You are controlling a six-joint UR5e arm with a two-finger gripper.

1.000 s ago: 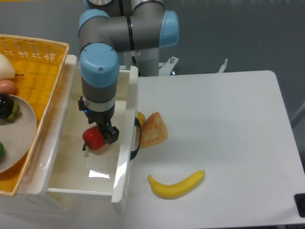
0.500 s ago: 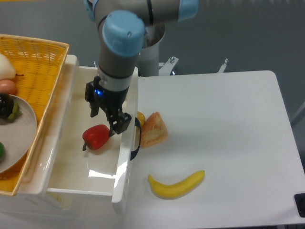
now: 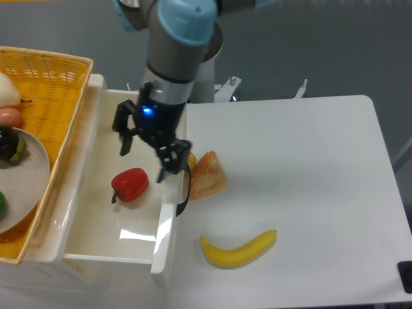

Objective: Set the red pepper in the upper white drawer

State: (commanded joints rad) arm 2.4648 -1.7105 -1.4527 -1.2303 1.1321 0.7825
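Observation:
The red pepper [image 3: 130, 185] lies on the floor of the upper white drawer [image 3: 103, 239], near its right wall, with its dark stem pointing left. The drawer stands pulled open, its dark curved handle [image 3: 184, 190] on the front face. My gripper [image 3: 147, 156] hangs open above the drawer, up and to the right of the pepper, holding nothing. One finger [image 3: 125, 140] is over the drawer's inside and the other finger [image 3: 168, 168] is over the drawer's front wall.
A yellow wicker basket [image 3: 55, 77] with a grey plate and fruit sits left of the drawer. An orange-tan bread wedge [image 3: 207, 174] lies just right of the handle, and a banana [image 3: 237, 249] lies on the white table nearer the front.
The gripper has let go of the red pepper, opened, and risen up and to the right. The pepper now rests on the drawer floor.

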